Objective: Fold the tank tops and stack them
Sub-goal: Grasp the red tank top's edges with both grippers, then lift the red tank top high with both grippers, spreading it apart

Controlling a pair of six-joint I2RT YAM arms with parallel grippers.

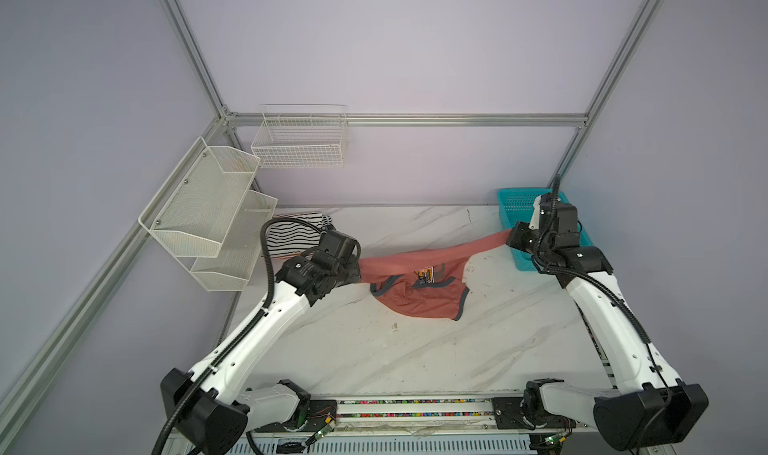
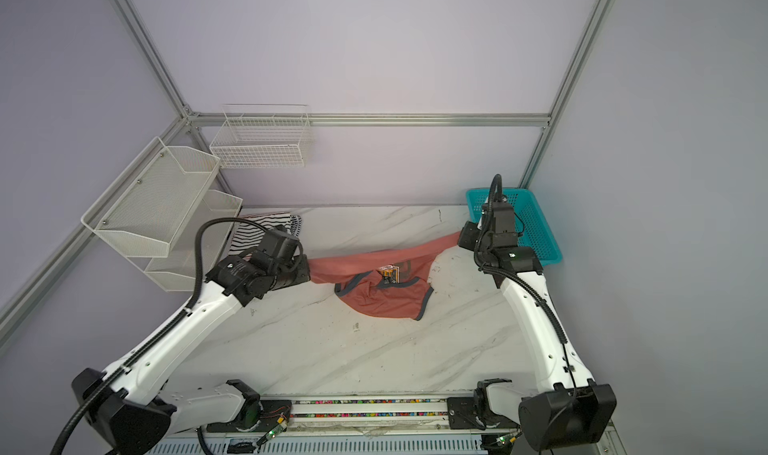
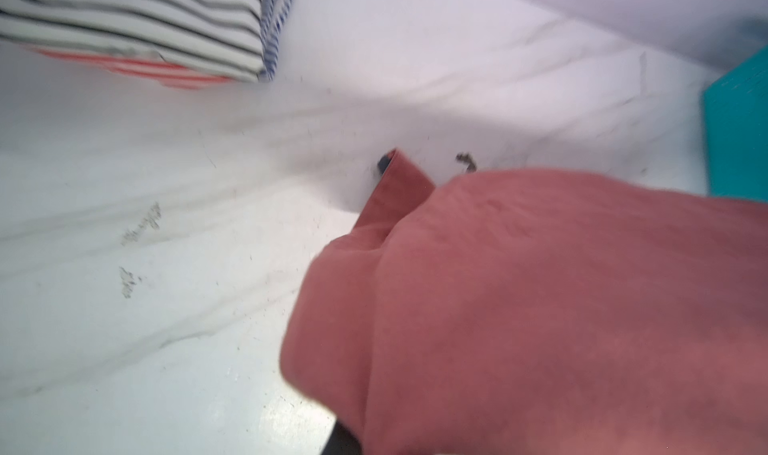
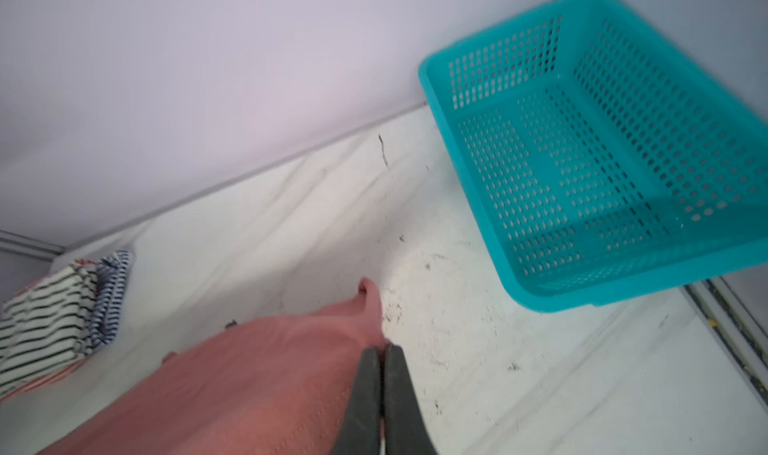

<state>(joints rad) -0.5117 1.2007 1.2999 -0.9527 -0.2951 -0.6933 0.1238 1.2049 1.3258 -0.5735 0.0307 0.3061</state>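
My left gripper (image 1: 356, 273) and my right gripper (image 1: 511, 237) are both clamped on the salmon tank top (image 1: 419, 297), one at each end of a long edge that runs between them and looks raised off the table (image 1: 415, 361); in the right wrist view my two dark fingers (image 4: 365, 390) are pressed together with the cloth's edge nipped between them; in the left wrist view the cloth drapes over everything near the lens, so I cannot see that pinch itself, though in both top views the fabric comes straight out of the closed jaws; the rest of the top, with its grey-blue trim and printed emblem, sags in a bunched heap on the marble between my arms, near the middle of the table; the stack of folded tank tops (image 1: 293, 234) sits at the far left, just behind my left wrist, and the turquoise basket (image 1: 519, 203) at the far right holds nothing that I can see; I judge I am spreading this top flat before its first fold; to do it well I should raise both ends evenly until the heap hangs free, hold the edge taut but not stretched, then lay it down so the body lands smooth; the right end is held by only a narrow bit of cloth, so a hard pull could slip it out; I should also mind the stack beside my left wrist
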